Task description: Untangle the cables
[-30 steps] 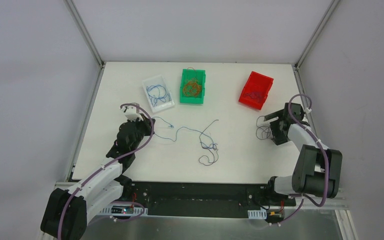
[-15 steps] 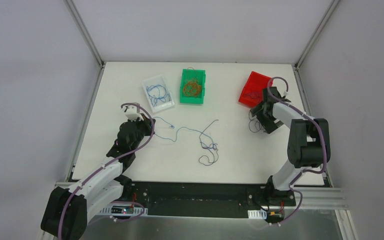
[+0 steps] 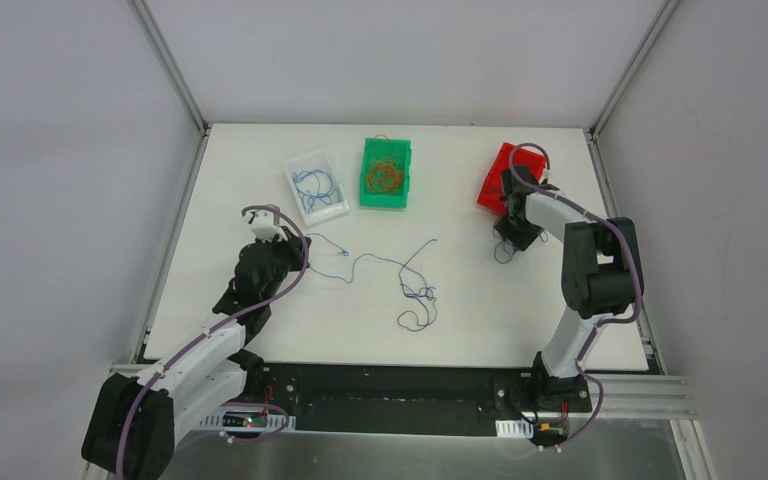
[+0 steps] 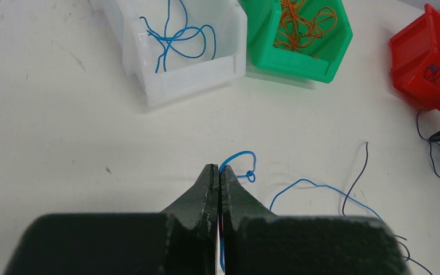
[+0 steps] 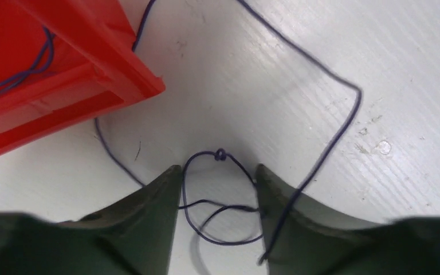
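Top external view, near edge: both arms are mounted at a dark rail (image 3: 390,395) along the near side of the white table (image 3: 290,340).
Left gripper (image 4: 217,172): its fingers are pressed together, and a blue strand (image 4: 298,183) is pinched between them; a small curl of it is seen just past the tips.
Loose cables: the blue strand is laid rightward across the mid-table into a small tangle (image 3: 418,292) with dark strands, near the table's centre.
Open room: bare white surface is seen between that tangle and the right arm, and again between the tangle and the near rail.
Right gripper (image 5: 217,172): its fingers are spread, low over the table, with a loop of dark purple strand (image 5: 220,153) lying between them; nothing is pinched.
Red bin (image 5: 91,86): it is set askew, its corner just beside the right gripper; purple wire is held inside, and the loose purple strand passes close by that corner.
Green bin (image 4: 289,63): orange wires (image 4: 301,26) are bunched inside it.
White bin (image 4: 195,80): blue wires (image 4: 177,43) are held in it; it sits just left of the green bin.
Far edge: the three bins are lined up short of the back edge, where metal posts (image 3: 165,65) rise at both corners against grey walls.
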You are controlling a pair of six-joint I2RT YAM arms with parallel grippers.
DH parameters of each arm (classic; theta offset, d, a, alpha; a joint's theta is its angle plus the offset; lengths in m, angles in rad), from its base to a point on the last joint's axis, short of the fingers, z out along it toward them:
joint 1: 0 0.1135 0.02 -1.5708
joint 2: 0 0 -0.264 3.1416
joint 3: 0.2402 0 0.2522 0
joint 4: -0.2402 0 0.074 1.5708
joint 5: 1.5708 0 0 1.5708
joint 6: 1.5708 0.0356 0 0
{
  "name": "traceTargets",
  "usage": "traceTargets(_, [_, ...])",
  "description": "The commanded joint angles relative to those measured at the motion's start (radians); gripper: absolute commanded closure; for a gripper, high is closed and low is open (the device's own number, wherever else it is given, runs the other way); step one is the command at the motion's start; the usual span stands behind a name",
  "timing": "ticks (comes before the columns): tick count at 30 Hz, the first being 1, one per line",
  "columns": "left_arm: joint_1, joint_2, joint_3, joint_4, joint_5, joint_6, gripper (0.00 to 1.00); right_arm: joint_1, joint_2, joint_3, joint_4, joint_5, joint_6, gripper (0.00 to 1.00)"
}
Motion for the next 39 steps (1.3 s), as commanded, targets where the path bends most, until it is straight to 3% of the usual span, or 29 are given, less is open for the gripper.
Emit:
traceTargets(1, [0.005, -0.009, 0.038, 0.023, -0.012, 0.015, 1.0, 0.002, -0.017, -0.03, -0.02, -0.001, -0.023, 0.67])
traceTargets(2, [0.005, -0.01, 0.038, 0.022, -0.013, 0.015, 1.0, 0.001, -0.02, -0.03, -0.021, 0.002, -0.02, 0.85])
traceTargets(3, [0.005, -0.012, 0.037, 0.021, -0.013, 0.015, 1.0, 0.001, -0.023, -0.031, -0.022, 0.001, -0.019, 0.92])
traceTargets(6, [0.005, -0.014, 0.038, 0.019, -0.015, 0.015, 1.0, 0.002, -0.038, -0.032, -0.023, -0.02, -0.024, 1.0])
traceTargets(13, [0.005, -0.017, 0.037, 0.019, -0.013, 0.015, 1.0, 0.003, -0.166, -0.065, -0.033, -0.106, -0.03, 1.0])
traceTargets(24, [0.005, -0.007, 0.041, 0.019, 0.004, 0.011, 1.0, 0.005, -0.411, -0.063, -0.073, -0.417, -0.085, 1.0])
traceTargets(28, [0.005, -0.002, 0.04, 0.021, 0.01, 0.01, 1.0, -0.011, -0.409, 0.025, -0.113, -0.465, -0.111, 1.0])
traceTargets(34, [0.005, 0.0, 0.04, 0.021, 0.009, 0.013, 1.0, -0.113, -0.314, 0.143, -0.067, -0.684, -0.083, 1.0])
traceTargets(39, [0.005, 0.006, 0.041, 0.022, 0.009, 0.016, 1.0, -0.148, -0.221, 0.274, -0.052, -0.735, -0.062, 1.0])
